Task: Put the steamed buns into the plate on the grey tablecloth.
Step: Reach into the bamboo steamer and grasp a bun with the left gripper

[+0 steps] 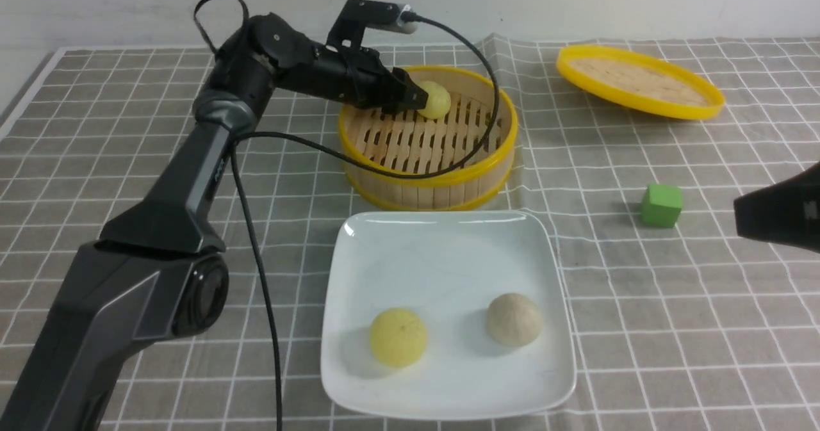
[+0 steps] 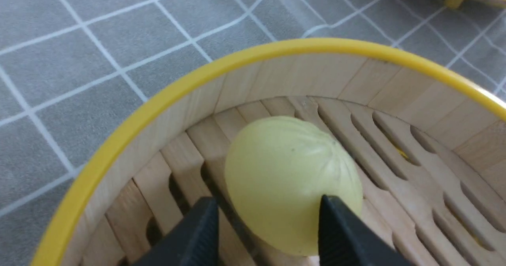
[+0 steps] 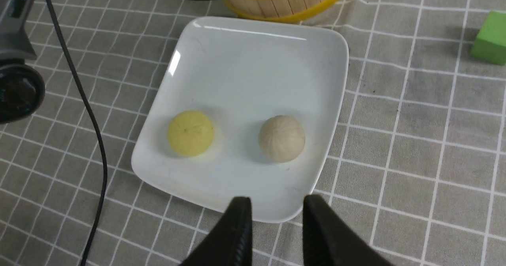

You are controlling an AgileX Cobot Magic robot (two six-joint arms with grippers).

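The left arm [image 1: 160, 226] fills the near corner of the front view, its thick lower link closest of all, and reaches away over the grey tablecloth [image 1: 672, 328] that covers the worktop. The left jaws are inside the bamboo steamer [image 1: 448, 178] and stand parted around a pale yellow bun [image 2: 292, 183]. One finger [image 2: 340, 234] lies against the bun's side, while a thin dark gap shows between the bun and the other finger, so they are open rather than clamped. This bun sits on the steamer's slatted floor, close to its far wall. The right jaws hang open with nothing between them, their fingertips [image 3: 237, 226] high over the cloth, well to the right of the white plate [image 3: 253, 68]. Well to the left of those fingertips, on the plate, a second yellow bun [image 3: 191, 133] and a beige bun [image 3: 281, 138] rest near each other but apart. The rest of the plate past them is bare. The steamer stands beyond the plate's far edge, well away from the right jaws. A green cube [image 1: 662, 205] sits on the cloth beside the right arm [image 1: 781, 210], and the steamer lid [image 1: 640, 82] lies far beyond it. A black cable [image 1: 256, 239] trails down from the left arm.
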